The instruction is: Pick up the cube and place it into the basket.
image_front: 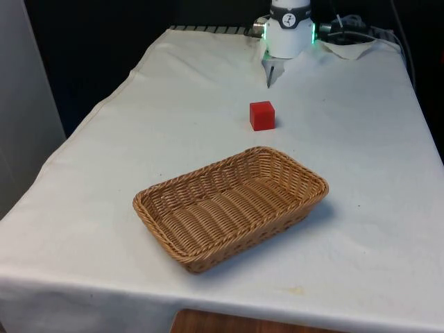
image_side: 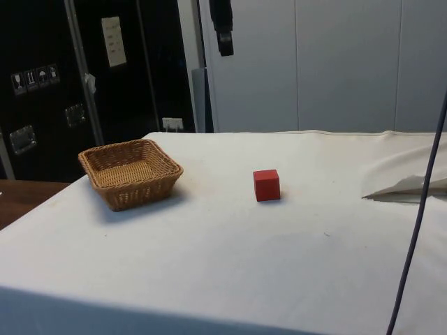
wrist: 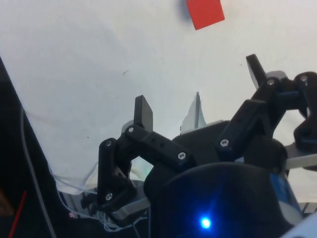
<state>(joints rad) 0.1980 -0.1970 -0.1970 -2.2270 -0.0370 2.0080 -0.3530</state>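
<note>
While the desk (image_front: 361,229) lies under its white cloth, the wicker basket (image_front: 230,207) sits on it with nothing inside. The pincer (wrist: 198,89) hangs high above the cloth, fingers (wrist: 143,111) spread wide and grasping nothing. The red cube (image_front: 262,115) rests on the cloth, apart from the basket.

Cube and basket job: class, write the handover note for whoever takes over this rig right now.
Gripper: open, holding nothing, high above the cloth.
Red cube: alone on the white cloth, between the robot's base and the basket, untouched.
Wicker basket: empty, apart from the cube and nearer the front camera.
Done: nothing yet.
Left: descend over the cube, grasp, lift, carry to the basket, release.
</note>
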